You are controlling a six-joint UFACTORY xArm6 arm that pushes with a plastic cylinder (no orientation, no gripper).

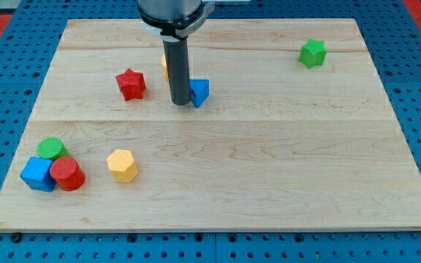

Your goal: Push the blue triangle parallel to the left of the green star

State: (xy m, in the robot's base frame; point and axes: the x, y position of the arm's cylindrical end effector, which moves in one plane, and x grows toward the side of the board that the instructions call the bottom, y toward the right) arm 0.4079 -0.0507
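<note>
The blue triangle (199, 91) lies on the wooden board, a little left of centre and near the view's top. My tip (180, 103) is right against its left side, and the rod hides part of that side. The green star (313, 53) lies far off at the view's upper right, higher than the blue triangle.
A red star (131, 84) sits left of my tip. A yellow block (165, 66) peeks out behind the rod. A yellow hexagon (123, 165) lies lower left. A green cylinder (50, 148), a blue cube (37, 174) and a red cylinder (67, 174) cluster at the bottom left corner.
</note>
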